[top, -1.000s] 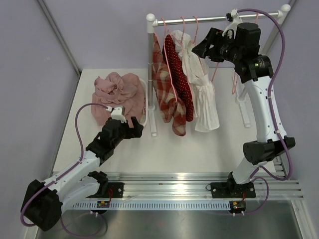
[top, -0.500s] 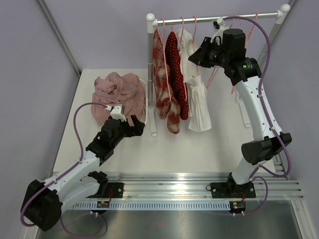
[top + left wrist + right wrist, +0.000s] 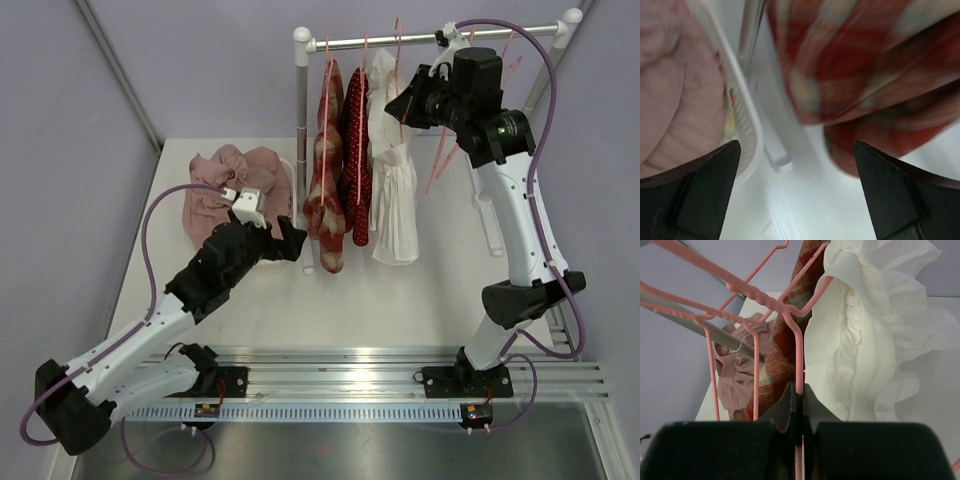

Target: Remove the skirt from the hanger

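Hanging on a pink hanger (image 3: 799, 347) up by the rail (image 3: 440, 38) of the rack, the white ruffled skirt (image 3: 393, 195) was the rightmost of three garments. A red dotted garment (image 3: 357, 150) hung just beside it, and a red plaid garment (image 3: 325, 190) beyond that, nearest the rack's white post (image 3: 303, 110). The right claw (image 3: 404, 107) was up near the rail. Its wrist view showed the two fingers (image 3: 786, 409) pressed together on a thin wire of that hanger, just beside the skirt's gathered top. The left claw (image 3: 296, 243) was well above the surface (image 3: 420, 300), its jaws spread wide and holding nothing, close to the hem of the plaid garment and the foot of the post. To its left a white basket (image 3: 747, 125) held a heap of pink clothes (image 3: 225, 185). A few bare pink hangers (image 3: 447, 155) hung to the right of the skirt.
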You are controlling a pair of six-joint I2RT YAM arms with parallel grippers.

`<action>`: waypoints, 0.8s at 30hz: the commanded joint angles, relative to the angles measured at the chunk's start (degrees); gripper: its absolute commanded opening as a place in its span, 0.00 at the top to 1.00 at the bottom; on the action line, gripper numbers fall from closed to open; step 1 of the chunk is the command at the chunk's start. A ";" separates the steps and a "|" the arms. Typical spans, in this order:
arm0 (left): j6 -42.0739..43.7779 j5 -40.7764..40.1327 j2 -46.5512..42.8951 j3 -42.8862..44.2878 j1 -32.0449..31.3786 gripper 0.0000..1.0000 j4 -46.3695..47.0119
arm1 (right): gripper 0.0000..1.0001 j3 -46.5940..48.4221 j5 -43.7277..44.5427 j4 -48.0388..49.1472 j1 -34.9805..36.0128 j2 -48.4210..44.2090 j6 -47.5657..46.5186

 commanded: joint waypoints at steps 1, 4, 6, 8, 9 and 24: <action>4.92 -6.22 -1.30 11.32 -4.61 0.01 -2.99 | 1.00 4.42 2.38 2.69 0.55 -4.60 -1.68; 8.16 -2.57 0.81 21.87 -7.60 0.01 -6.17 | 1.00 5.22 2.39 1.99 0.55 -5.48 -1.33; 10.19 1.31 4.65 30.27 -8.93 0.01 -8.54 | 1.00 4.34 2.30 2.07 0.55 -6.10 -0.72; 11.94 7.72 7.92 35.58 -11.65 0.01 -11.53 | 1.00 3.38 2.04 2.60 0.55 -7.06 -0.19; 12.74 8.61 10.63 40.13 -13.14 0.01 -11.98 | 1.00 1.98 2.04 2.69 0.55 -7.50 0.07; 26.63 19.79 26.13 56.00 -19.22 0.02 -2.58 | 1.00 -10.15 -2.71 2.60 0.55 -19.80 3.77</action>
